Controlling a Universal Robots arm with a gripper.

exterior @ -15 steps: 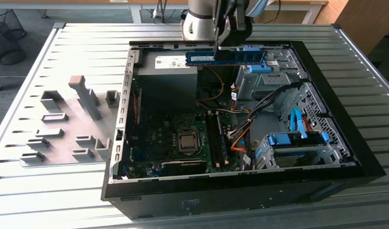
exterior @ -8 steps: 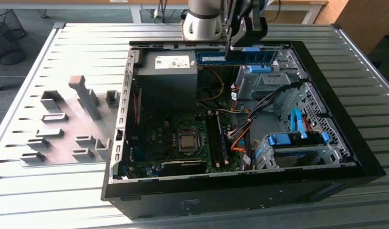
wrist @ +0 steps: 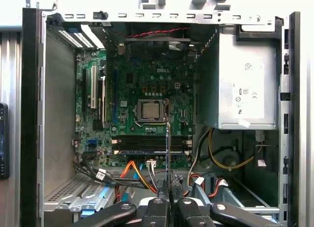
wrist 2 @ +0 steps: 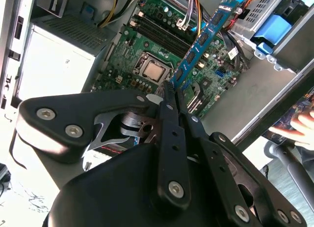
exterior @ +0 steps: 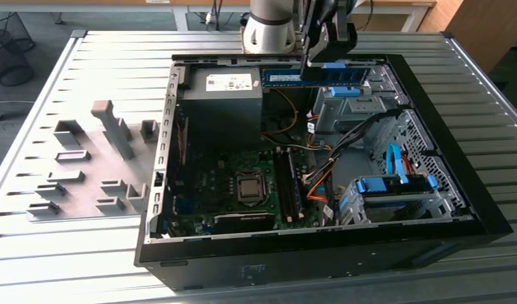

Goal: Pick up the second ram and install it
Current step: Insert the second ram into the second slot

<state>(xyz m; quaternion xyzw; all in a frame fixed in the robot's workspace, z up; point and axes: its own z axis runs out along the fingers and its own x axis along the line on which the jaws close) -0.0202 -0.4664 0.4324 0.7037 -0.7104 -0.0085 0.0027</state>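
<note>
Your arm (exterior: 271, 25) is cut off by the exterior view's top edge. In the second wrist view, the gripper (wrist 2: 172, 89), clamped tight, hides the near end of the second ram (wrist 2: 201, 40); a person's hand (wrist 2: 299, 126) is cropped at the edge.

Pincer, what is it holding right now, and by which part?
The second ram, pinched across its flat faces by the pincer, at its upper long edge in the exterior view.

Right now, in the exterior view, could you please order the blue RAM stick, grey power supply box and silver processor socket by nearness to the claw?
1. Long blue RAM stick: gripped in the claw.
2. Grey metal power supply box: beside it, on the exterior view's left.
3. Silver square processor socket: mid-motherboard, farthest.
</note>
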